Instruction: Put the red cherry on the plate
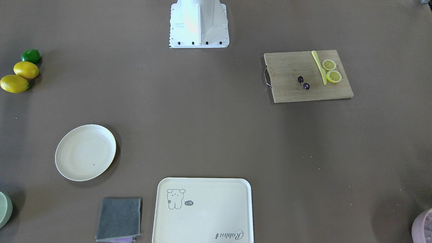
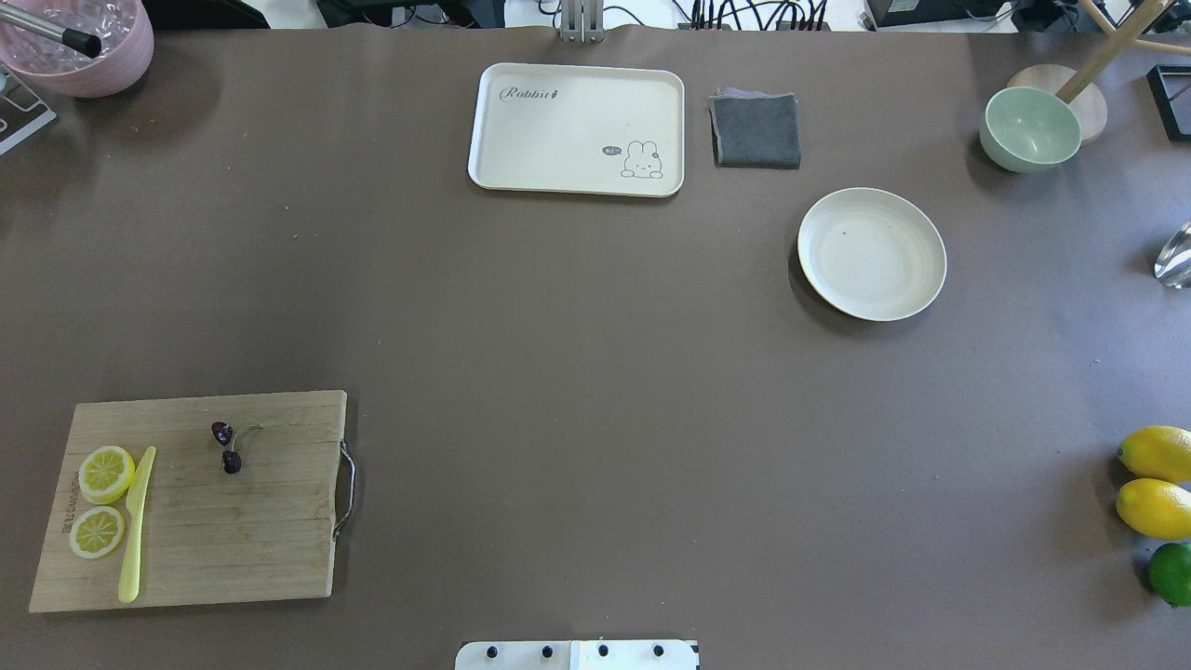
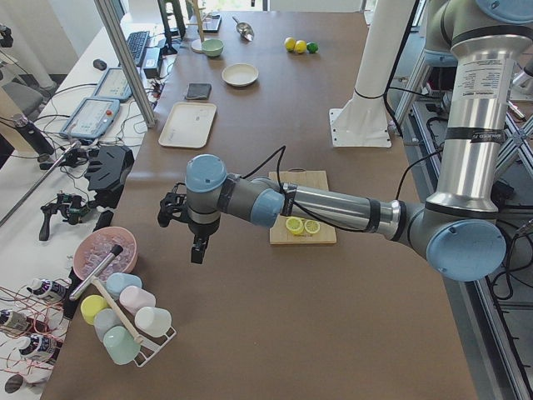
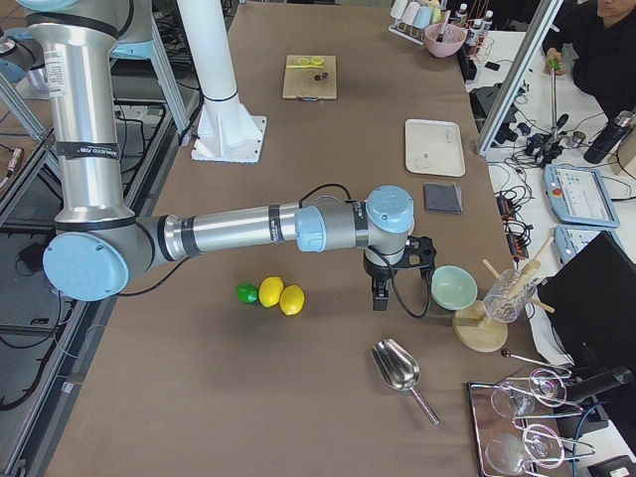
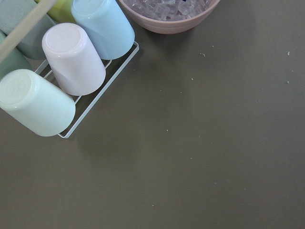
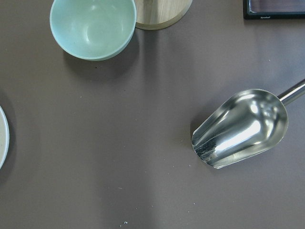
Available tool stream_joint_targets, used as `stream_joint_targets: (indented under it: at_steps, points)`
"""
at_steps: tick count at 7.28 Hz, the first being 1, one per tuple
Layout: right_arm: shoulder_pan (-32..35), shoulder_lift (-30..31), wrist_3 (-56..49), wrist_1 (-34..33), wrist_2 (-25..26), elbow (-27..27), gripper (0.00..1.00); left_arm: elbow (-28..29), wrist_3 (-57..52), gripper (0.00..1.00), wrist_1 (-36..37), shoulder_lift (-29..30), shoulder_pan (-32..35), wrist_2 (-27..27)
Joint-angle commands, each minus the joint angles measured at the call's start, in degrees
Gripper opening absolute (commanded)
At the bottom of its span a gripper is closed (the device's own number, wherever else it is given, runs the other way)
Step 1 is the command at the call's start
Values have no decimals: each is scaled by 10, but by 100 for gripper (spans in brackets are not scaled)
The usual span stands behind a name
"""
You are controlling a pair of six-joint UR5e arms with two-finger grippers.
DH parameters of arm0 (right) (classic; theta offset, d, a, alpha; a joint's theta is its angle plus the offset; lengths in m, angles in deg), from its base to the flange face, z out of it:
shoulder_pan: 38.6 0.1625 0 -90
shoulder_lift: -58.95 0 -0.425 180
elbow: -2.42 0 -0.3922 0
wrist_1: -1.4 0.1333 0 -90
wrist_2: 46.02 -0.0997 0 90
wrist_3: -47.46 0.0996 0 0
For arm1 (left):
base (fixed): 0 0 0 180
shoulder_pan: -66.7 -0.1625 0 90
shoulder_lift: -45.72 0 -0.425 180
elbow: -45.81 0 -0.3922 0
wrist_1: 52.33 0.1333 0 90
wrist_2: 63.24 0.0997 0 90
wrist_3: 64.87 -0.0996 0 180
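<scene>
The red cherry (image 2: 228, 447), a pair of small dark fruits on thin green stems, lies on a wooden cutting board (image 2: 242, 540) on the robot's left side; it also shows in the front-facing view (image 1: 303, 83). Across the table, on the right side, stands the round cream plate (image 2: 872, 254) (image 1: 85, 152) with nothing on it. Only the side views show the grippers. My left gripper (image 3: 197, 250) hangs past the board near a pink bowl, and my right gripper (image 4: 379, 296) hangs beside a green bowl. I cannot tell whether either is open or shut.
Two lemon slices (image 2: 102, 498) and a yellow knife (image 2: 136, 526) share the board. A cream tray (image 2: 577, 130), a grey cloth (image 2: 756, 130) and a green bowl (image 2: 1028, 128) sit at the far edge. Lemons (image 2: 1157, 484), a metal scoop (image 6: 240, 129) and a cup rack (image 5: 62, 81) lie at the table's ends.
</scene>
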Motion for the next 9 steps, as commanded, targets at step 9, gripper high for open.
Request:
stream_joint_targets:
  at_steps: [9]
  points:
    - [-47, -23, 51, 35, 0, -7, 100, -7, -1, 98, -2, 3, -10, -2]
